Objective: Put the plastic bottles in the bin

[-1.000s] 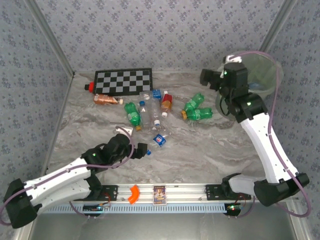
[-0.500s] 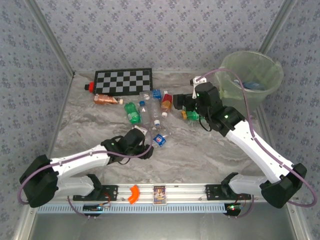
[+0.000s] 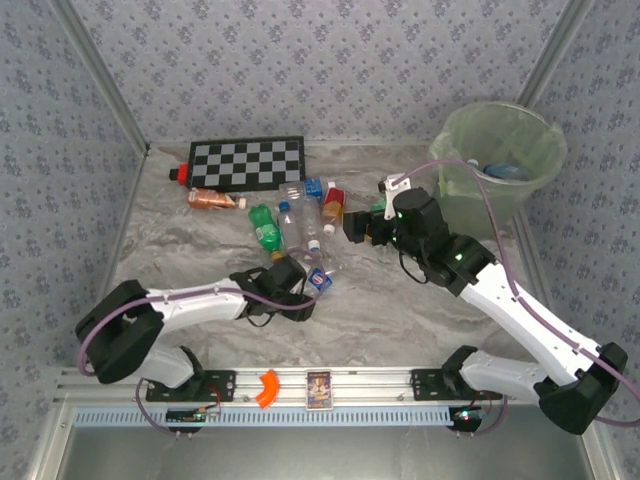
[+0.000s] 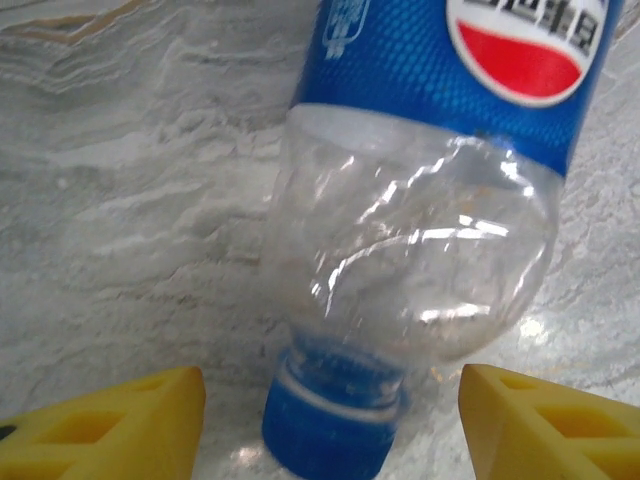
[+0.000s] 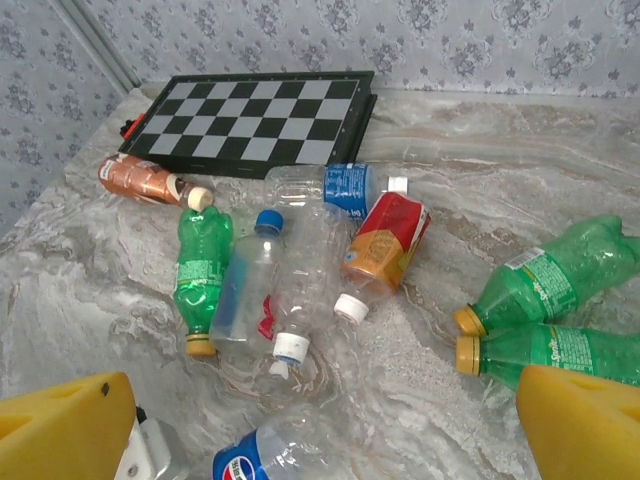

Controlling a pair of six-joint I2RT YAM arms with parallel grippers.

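Observation:
A clear plastic bottle with a blue Pepsi label [image 4: 430, 200] lies on the marble table, its blue cap [image 4: 335, 425] toward my left gripper [image 4: 330, 430]. The yellow fingers [image 4: 110, 430] stand either side of the cap, open, with a gap on each side. From above, that gripper [image 3: 308, 286] is at the Pepsi bottle [image 3: 321, 281]. My right gripper [image 3: 353, 228] hovers open and empty over the bottle cluster. Below it lie green bottles [image 5: 205, 265] [image 5: 550, 285], clear ones [image 5: 310, 280] and an orange-red one [image 5: 385, 245]. The pale-green bin [image 3: 530, 135] stands far right.
A checkerboard [image 3: 247, 162] lies at the back, with a small red block [image 3: 178, 173] at its left end and a brown bottle [image 3: 210, 199] in front of it. A blue-labelled bottle [image 3: 500, 170] lies inside the bin. Patterned walls enclose the table on three sides.
My left arm reached right to the Pepsi bottle and its jaws narrowed around the cap. My right arm swung from the bin down and left to the bottle cluster.

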